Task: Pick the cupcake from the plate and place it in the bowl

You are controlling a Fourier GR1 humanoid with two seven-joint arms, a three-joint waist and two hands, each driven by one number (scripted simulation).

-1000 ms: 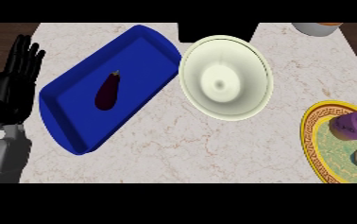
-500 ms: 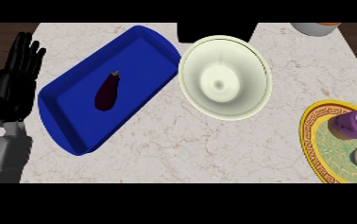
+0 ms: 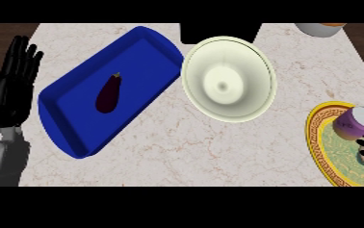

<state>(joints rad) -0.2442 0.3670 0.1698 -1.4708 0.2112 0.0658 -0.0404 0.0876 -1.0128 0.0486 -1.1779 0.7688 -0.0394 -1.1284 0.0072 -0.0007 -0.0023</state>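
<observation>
On the plate [image 3: 321, 140] at the view's right edge sits the cupcake [image 3: 351, 123]: purple, rounded, cut off by the frame so only part shows; the right hand's black fingertips show just below it. The plate is yellow-rimmed with a patterned border and a pale green centre, also cropped at the right.

Left robot hand [image 3: 17, 80]: one in view, black, at the far left edge, fingers straight and pointing up, open, holding nothing, resting at the worktop's [image 3: 192, 150] edge. The grey forearm runs down below it. Right robot hand: only black fingertips seen, at the right edge, over the plate.

Count: one cupcake, one plate, one bowl [image 3: 229, 79], one tray [image 3: 110, 90], one aubergine [image 3: 109, 93].

Positions from the left robot hand: the blue tray is just beside it to the right, set diagonally, with the dark aubergine lying in its middle. The cream bowl is beyond the tray, further right, touching or nearly touching the tray's upper corner; nothing inside it. The plate with the cupcake is farthest, well apart from the hand, across the whole worktop, and apart from the bowl.
</observation>
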